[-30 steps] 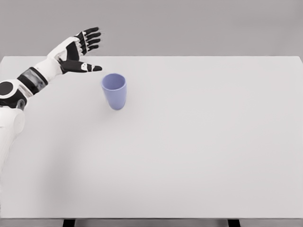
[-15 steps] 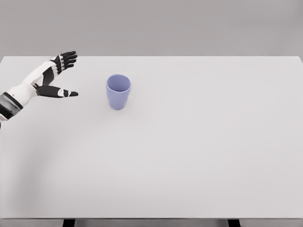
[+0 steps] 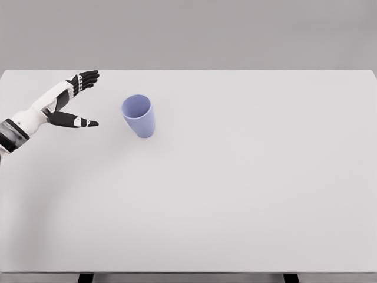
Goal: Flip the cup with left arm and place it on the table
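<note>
A light purple cup [image 3: 140,117] stands on the white table [image 3: 235,177], mouth up and leaning toward the left, left of the table's middle near the back. My left hand [image 3: 79,97] hovers a short way to the cup's left, apart from it, with fingers spread and thumb pointing at the cup. It holds nothing. The left forearm enters from the picture's left edge. The right arm does not show.
The table's far edge runs just behind the hand and cup, with a grey wall beyond. Dark table legs show at the bottom edge.
The left hand drew back to the left and lowered, away from the cup. The cup's rim swayed right, then tipped to the left.
</note>
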